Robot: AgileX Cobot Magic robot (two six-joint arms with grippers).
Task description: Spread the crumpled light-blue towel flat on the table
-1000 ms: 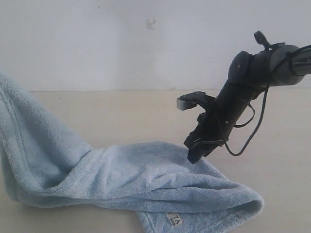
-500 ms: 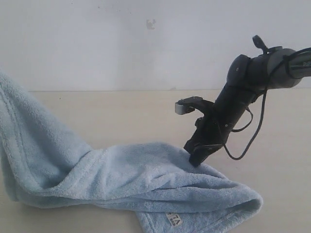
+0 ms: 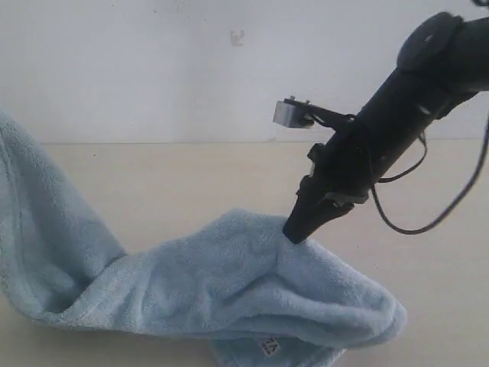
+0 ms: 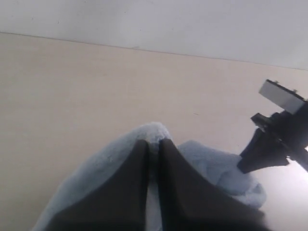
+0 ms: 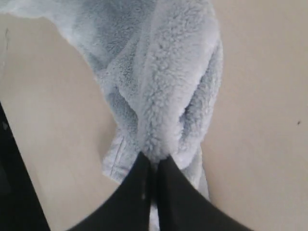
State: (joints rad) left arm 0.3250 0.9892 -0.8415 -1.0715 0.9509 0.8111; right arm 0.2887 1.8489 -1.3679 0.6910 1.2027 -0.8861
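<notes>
Pale-blue terry towel [image 3: 214,283] sags along the desk [image 3: 176,176] edge nearest the exterior camera; its left end rises, pinched by the left tool [image 4: 154,142], while the right tool [image 3: 295,234], jaws pressed together, pinches a raised fold right of centre

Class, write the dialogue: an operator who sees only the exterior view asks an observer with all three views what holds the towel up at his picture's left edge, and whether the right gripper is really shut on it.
Operator: The towel rises out of my picture on the left. What holds it?
Observer: The left gripper; its wrist view shows it shut on a fold of the cloth.
Operator: Is the right gripper closed on the towel?
Observer: Yes. Its wrist view shows it shut, pinching a bunched ridge of cloth.
</notes>
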